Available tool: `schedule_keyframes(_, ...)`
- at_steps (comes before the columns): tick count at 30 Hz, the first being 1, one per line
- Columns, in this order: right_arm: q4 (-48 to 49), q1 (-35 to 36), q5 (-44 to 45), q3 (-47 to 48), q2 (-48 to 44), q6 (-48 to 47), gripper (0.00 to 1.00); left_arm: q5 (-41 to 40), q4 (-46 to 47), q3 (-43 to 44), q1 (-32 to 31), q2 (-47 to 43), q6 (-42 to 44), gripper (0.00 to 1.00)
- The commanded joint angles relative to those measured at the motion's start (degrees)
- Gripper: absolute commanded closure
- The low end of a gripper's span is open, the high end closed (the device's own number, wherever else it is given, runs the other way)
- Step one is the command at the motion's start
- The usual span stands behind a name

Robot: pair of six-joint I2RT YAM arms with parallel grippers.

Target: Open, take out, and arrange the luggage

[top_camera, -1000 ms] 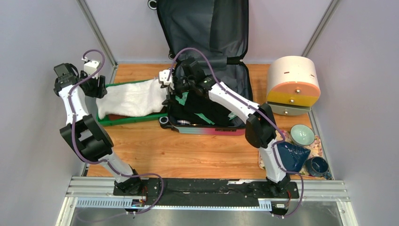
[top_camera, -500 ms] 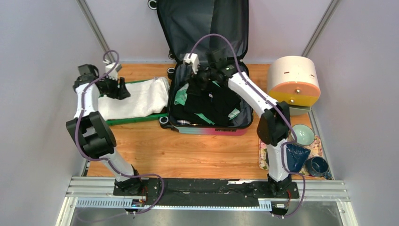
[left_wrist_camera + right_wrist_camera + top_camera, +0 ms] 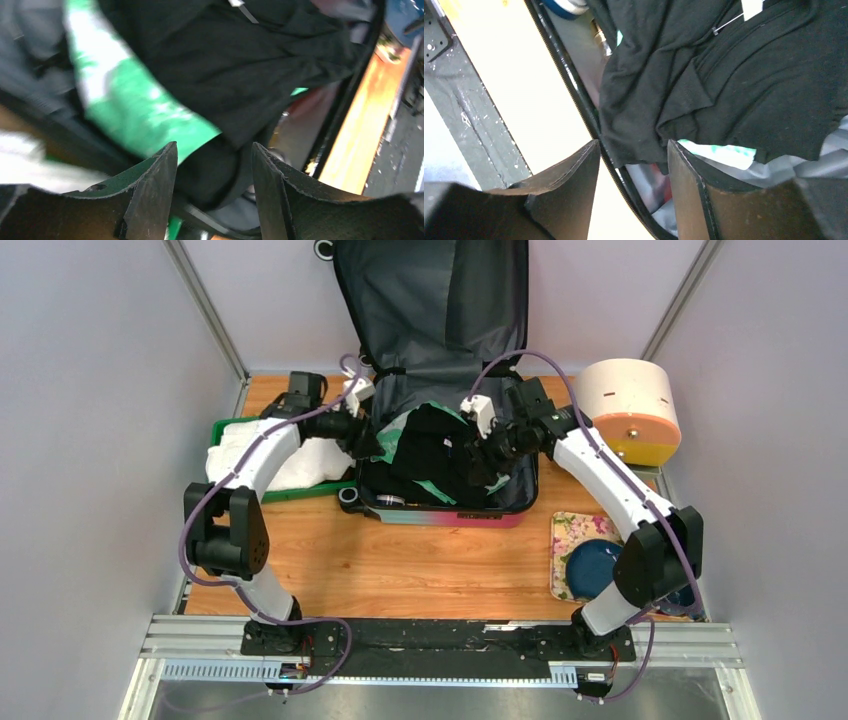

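The luggage [image 3: 440, 512] lay open at centre frame, lid raised toward the top edge. Its black garment [image 3: 432, 445] (long axis top to bottom) sat between the left gripper [image 3: 214, 150] and right gripper [image 3: 634, 147], both jaws spread, the right one nearer

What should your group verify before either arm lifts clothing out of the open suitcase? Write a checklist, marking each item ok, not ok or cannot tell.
1. The luggage is open: ok, its lid stands up at the far side.
2. The left gripper is open: ok, jaws apart to the left of the black garment.
3. The right gripper is open: ok, jaws apart at that garment's edge.
4. Hold on the black garment: not ok, neither gripper is shut on it.
5. Room on the green tray: cannot tell; the white towel covers much of it.
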Motion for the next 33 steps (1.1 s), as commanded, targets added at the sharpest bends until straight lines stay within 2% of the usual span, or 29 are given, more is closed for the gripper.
schedule_keyframes(1, 2.4, 1.2, 1.0, -4.1, -3.6, -1.4, 0.45, 5.0, 2.9, -2.1, -4.2, -2.4, 4.7, 0.36)
schedule_keyframes(5, 4.1, 2.7, 3.2, -7.1, -3.8, -2.0, 0.37, 4.2, 3.8, -5.3, -7.9, -2.7, 10.7, 0.36)
schedule_keyframes(9, 4.5, 3.9, 5.4, -7.6, -1.8, -2.3, 0.38, 4.3, 10.7, -10.8, -10.0, -4.5, 12.0, 0.38)
schedule_keyframes(13, 2.8, 4.2, 6.0, -7.6, -0.3, -2.9, 0.37, 3.6, 16.0, -16.2, -12.3, -5.6, 18.6, 0.38)
schedule_keyframes(15, 2.5, 4.6, 6.3, -8.2, -0.2, -3.2, 0.34, 2.0, 19.3, -18.0, -13.4, -5.8, 18.8, 0.38)
schedule_keyframes(16, 3.0, 4.5, 7.3, -8.9, 0.1, -3.4, 0.29, 1.0, 22.5, -19.6, -13.7, -5.8, 18.7, 0.38)
schedule_keyframes(19, 3.6, 4.5, 10.7, -9.1, 0.8, -3.2, 0.3, -1.2, 26.5, -20.6, -14.8, -5.1, 18.8, 0.37)
schedule_keyframes(22, 3.8, 4.4, 13.9, -9.1, 0.9, -3.4, 0.38, -3.0, 28.5, -19.9, -15.1, -3.8, 17.9, 0.4)
schedule_keyframes(24, 4.2, 4.5, 15.5, -9.5, 0.4, -3.4, 0.43, -4.6, 30.0, -19.6, -15.1, -3.3, 17.3, 0.51)
schedule_keyframes(25, 4.7, 4.4, 16.6, -9.5, 0.2, -3.4, 0.49, -5.1, 31.7, -19.5, -15.2, -3.2, 16.0, 0.58)
schedule_keyframes(26, 4.8, 4.2, 17.0, -9.4, -0.3, -3.2, 0.53, -6.0, 32.4, -19.3, -15.1, -3.4, 15.4, 0.73)
schedule_keyframes(28, 4.9, 3.8, 17.7, -9.1, -0.9, -3.0, 0.66, -6.3, 35.2, -19.1, -15.1, -3.9, 14.4, 0.85)
schedule_keyframes(29, 5.0, 3.5, 17.7, -8.7, -1.0, -2.8, 0.69, -6.3, 35.9, -19.2, -15.2, -4.4, 14.2, 0.93)
schedule_keyframes(31, 4.8, 2.5, 17.4, -7.8, -1.4, -2.7, 0.77, -6.7, 37.0, -18.8, -15.1, -4.6, 13.6, 1.0)
schedule_keyframes(33, 4.0, 1.8, 17.0, -6.4, -1.3, -3.0, 0.85, -7.4, 36.7, -17.9, -15.0, -4.0, 12.5, 1.0)
